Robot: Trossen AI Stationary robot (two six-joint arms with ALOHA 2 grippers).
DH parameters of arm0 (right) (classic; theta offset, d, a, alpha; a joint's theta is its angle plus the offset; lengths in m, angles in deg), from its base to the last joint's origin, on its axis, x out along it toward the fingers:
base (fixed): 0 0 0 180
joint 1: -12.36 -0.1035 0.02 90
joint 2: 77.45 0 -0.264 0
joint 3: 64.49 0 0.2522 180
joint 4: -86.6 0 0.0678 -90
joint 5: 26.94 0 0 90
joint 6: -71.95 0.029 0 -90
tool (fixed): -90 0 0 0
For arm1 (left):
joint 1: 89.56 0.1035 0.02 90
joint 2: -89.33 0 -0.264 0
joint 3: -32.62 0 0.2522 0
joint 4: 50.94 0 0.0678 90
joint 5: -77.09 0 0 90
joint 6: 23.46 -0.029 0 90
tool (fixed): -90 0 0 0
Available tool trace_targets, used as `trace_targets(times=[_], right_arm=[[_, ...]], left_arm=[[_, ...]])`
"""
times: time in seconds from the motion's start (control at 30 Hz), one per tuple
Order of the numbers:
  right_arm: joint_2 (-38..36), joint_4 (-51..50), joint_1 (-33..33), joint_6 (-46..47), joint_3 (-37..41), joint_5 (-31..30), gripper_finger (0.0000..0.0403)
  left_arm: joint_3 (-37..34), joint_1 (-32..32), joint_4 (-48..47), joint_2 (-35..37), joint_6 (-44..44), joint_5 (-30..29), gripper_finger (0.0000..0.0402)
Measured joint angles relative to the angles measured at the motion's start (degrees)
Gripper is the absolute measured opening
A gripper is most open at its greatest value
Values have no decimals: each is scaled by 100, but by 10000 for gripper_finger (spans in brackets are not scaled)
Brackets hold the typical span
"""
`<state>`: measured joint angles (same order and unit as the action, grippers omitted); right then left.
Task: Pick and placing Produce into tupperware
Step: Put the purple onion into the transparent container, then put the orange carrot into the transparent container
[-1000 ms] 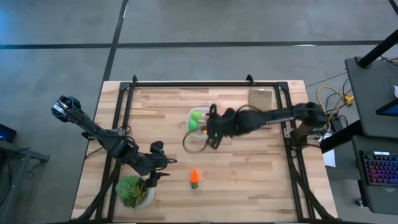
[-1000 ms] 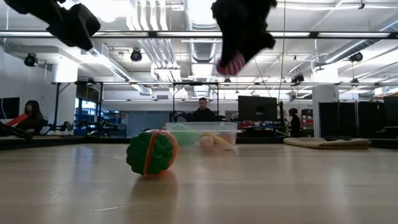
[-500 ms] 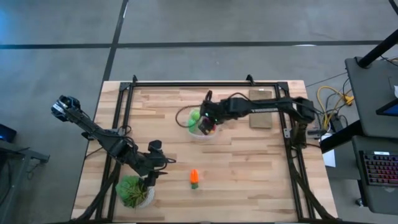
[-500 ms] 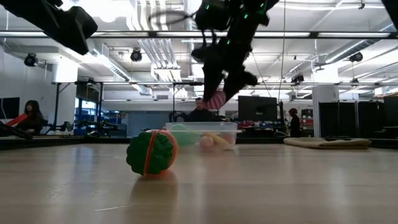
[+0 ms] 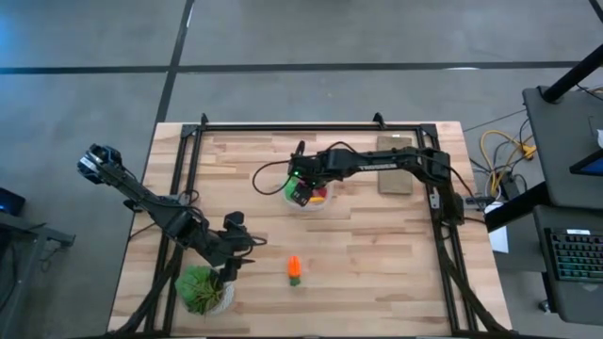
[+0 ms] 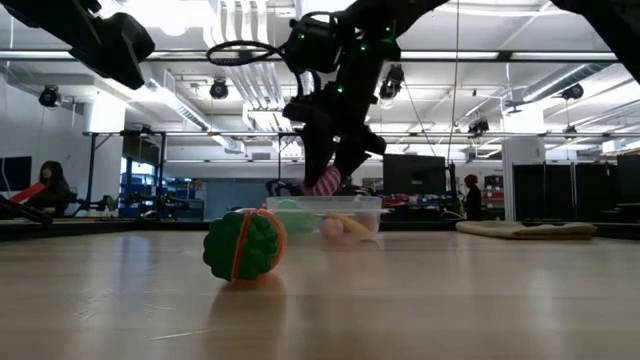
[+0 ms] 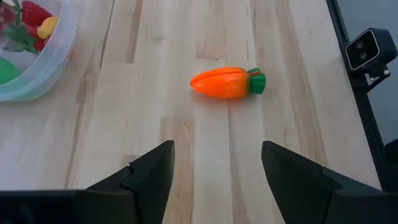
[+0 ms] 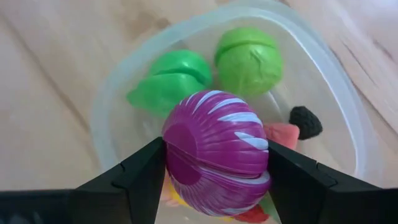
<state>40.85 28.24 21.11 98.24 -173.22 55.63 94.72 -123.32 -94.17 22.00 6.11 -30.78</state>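
My right gripper [image 5: 301, 191] hangs over the round clear tupperware [image 5: 317, 200], shut on a purple white-striped produce piece [image 8: 214, 149]. The low view shows that piece [image 6: 322, 182] just above the tupperware's rim [image 6: 325, 200]. Inside the tupperware [image 8: 112, 99] lie two green pieces [image 8: 249, 59], a dark berry [image 8: 306, 121] and red and yellow pieces. An orange carrot [image 5: 294, 270] lies on its side on the table, toward the near edge. My left gripper [image 7: 214, 168] stands open above the table to the carrot's [image 7: 227, 83] left, holding nothing. My right gripper pinches the purple piece between its two fingers, one on each opposite side [image 8: 174, 155]. The fingers come from above, slanting steeply down. The piece is lifted clear, above the tupperware's open top and the produce inside it.
A leafy green plant in a white pot [image 5: 203, 290] stands at the near left, close to my left arm. A flat brown board [image 5: 396, 165] lies at the far right. Bare wood stretches around the carrot [image 6: 245, 245]. People sit in the room beyond the table.
My right gripper has swung a little toward the table's left edge and come down with the purple piece, ending over the tupperware, close above its rim. The piece has stayed between the fingers throughout.
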Motion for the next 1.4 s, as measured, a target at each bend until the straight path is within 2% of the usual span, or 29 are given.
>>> trace_targets(times=[0.1, 0.4, 0.6, 0.7, 0.8, 0.93, 1.0, 1.07, 1.23, 1.4], right_arm=[[0, -40, 32, -104, -38, -123, 244], [-90, -260, -9, -245, -31, -248, 306], [-366, -526, -499, -294, -31, -169, 307], [-601, -888, -899, -18, -31, -283, 303], [-850, -1238, -1357, 338, -14, -749, 303], [-1020, -1334, -1849, 1109, 10, -571, 303], [-1021, -1774, -2060, 1582, 24, -719, 302], [-1019, -2405, -2218, 2081, 30, -903, 300], [-1049, -3949, -2467, 3483, 65, -1222, 302], [-1346, -4533, -2677, 4202, 154, -1212, 303]], left_arm=[[0, -2, 0, 0, 16, -5, 227], [0, -1, 2, 0, 16, -88, 227], [0, -2, 2, 0, 16, -102, 227], [0, -3, -1, 0, 13, -84, 227], [0, -4, -3, -2, 10, -82, 227], [2, -2, -9, -7, 5, -81, 227], [2, -2, -3, -7, 10, -80, 227], [2, 5, 14, -7, 259, -59, 227], [7, 145, 40, -172, 1609, -45, 227], [235, 338, 338, -645, 2907, 319, 227]])
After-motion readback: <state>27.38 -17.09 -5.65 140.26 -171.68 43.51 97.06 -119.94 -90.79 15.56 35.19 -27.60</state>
